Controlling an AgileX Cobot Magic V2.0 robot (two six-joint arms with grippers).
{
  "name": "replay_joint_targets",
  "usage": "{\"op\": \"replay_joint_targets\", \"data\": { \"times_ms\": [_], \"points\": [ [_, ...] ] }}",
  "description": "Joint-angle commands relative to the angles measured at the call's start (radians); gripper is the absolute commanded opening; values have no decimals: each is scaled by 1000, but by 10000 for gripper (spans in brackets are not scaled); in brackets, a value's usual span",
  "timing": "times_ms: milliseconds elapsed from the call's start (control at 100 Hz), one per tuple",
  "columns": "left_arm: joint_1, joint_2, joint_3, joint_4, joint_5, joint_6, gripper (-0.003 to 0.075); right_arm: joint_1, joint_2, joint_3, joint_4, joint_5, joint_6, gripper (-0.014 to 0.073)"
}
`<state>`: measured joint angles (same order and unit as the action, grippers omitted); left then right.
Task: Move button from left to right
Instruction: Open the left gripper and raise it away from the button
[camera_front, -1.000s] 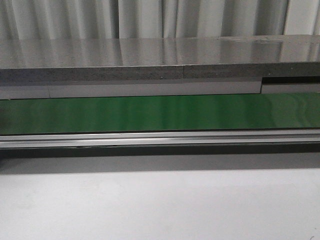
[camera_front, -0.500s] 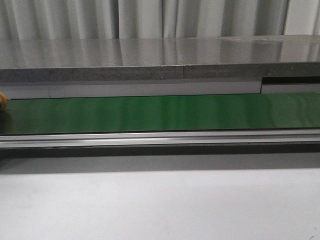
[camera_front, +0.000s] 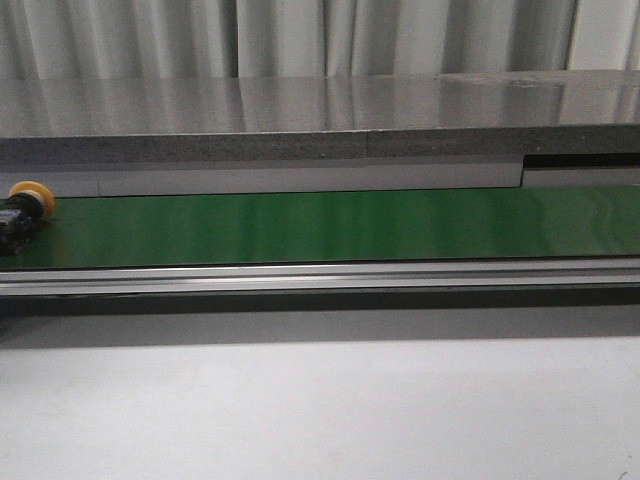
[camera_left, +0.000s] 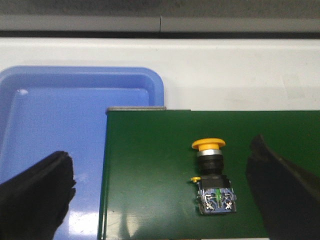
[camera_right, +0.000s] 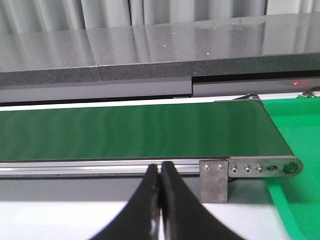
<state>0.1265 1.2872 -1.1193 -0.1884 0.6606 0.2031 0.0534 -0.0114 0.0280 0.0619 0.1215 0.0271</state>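
Note:
The button (camera_left: 213, 176), a yellow mushroom cap on a black blocky body with a green mark, lies on its side on the green conveyor belt (camera_left: 150, 165). In the front view the button (camera_front: 24, 207) shows at the belt's far left edge. My left gripper (camera_left: 161, 192) is open and hangs above the belt, its black fingers (camera_left: 35, 192) spread wide on either side of the button without touching it. My right gripper (camera_right: 160, 172) is shut with nothing in it, held in front of the belt's aluminium rail (camera_right: 100, 167).
A blue tray (camera_left: 55, 130) lies beside the belt's left end. A grey stone ledge (camera_front: 320, 125) runs behind the belt. A green surface (camera_right: 295, 125) lies past the belt's right end roller (camera_right: 265, 167). A white tabletop (camera_front: 320, 410) fills the foreground.
The button has come into the front view from the left edge and moved rightward along the belt; earlier it was out of view.

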Motion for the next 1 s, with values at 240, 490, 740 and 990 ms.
{"op": "replay_joint_targets", "data": {
  "times_ms": [240,490,740,990],
  "points": [
    [-29,-309,237,-21,-390,1,670,2,-20,-16,-8,-82,0,-68],
    [-167,-476,464,-20,-553,12,670,2,-20,-16,-8,-82,0,-68],
    [-262,-638,614,-20,-668,12,657,2,-20,-16,-8,-82,0,-68],
    [-260,-768,717,-16,-619,12,657,2,-20,-16,-8,-82,0,-68]
  ]
}}
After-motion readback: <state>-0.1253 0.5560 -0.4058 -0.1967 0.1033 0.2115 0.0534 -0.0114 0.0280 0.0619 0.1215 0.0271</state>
